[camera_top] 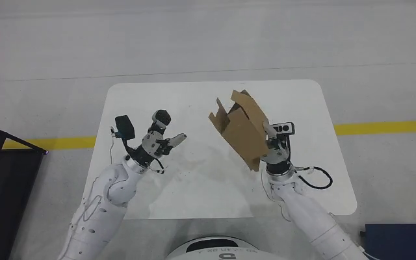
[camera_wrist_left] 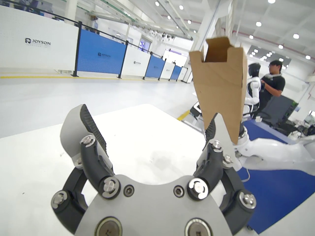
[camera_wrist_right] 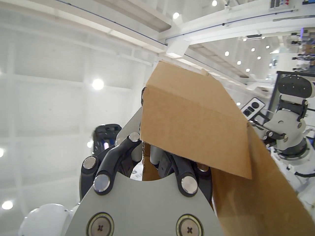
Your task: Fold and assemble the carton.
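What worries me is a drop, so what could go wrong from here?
1. The right gripper pinches the carton by one end, tilted above the table; it might slip or twist.
2. The left gripper is open and apart from the carton, so a push on a flap may bend the cardboard rather than fold it.

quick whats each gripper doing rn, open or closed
left gripper: open, holding nothing
right gripper: closed on the carton
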